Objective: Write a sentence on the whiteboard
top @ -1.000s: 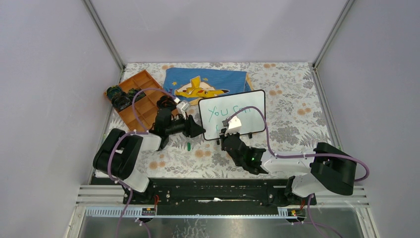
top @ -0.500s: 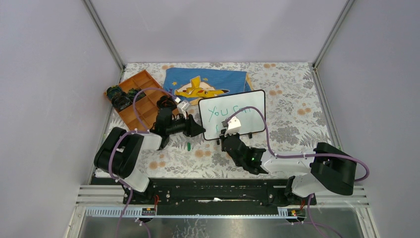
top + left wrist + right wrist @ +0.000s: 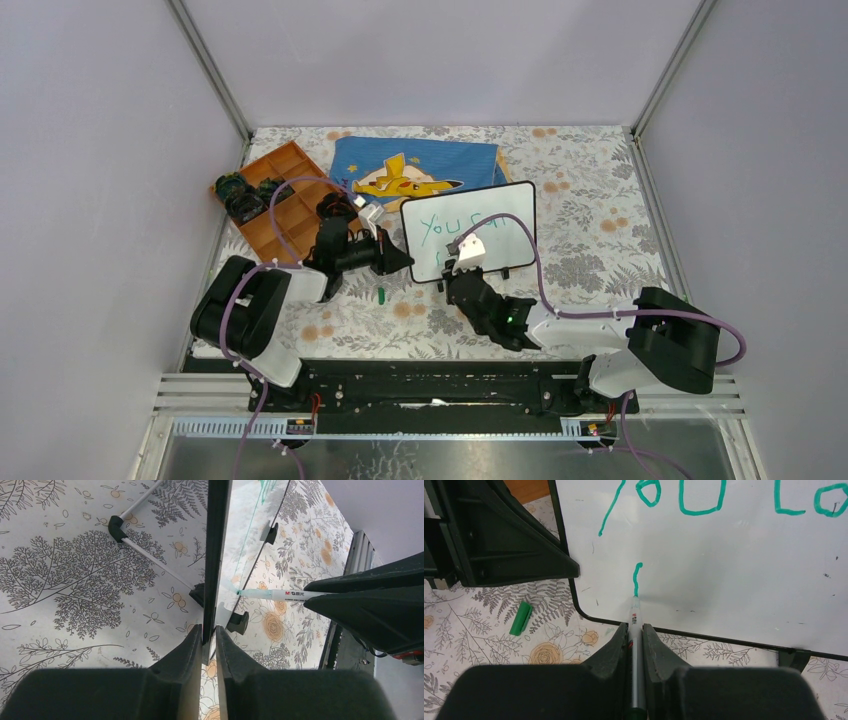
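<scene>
whiteboard (image 3: 515, 200): propped upright, blue cloth (image 3: 420, 160) just behind.
left gripper (image 3: 209, 630): clamped on its left edge.
right gripper (image 3: 635, 627): pinching marker (image 3: 634, 611), tip on whiteboard.
sentence (image 3: 441, 228): top line written, one stroke below; the rest looks unwritten.

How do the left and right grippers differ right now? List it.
The left gripper pinches the whiteboard by its black edge; the right gripper pinches a marker. The left meets the board edge-on; the right faces it, marker tip at the green sentence. Both are shut on something.
</scene>
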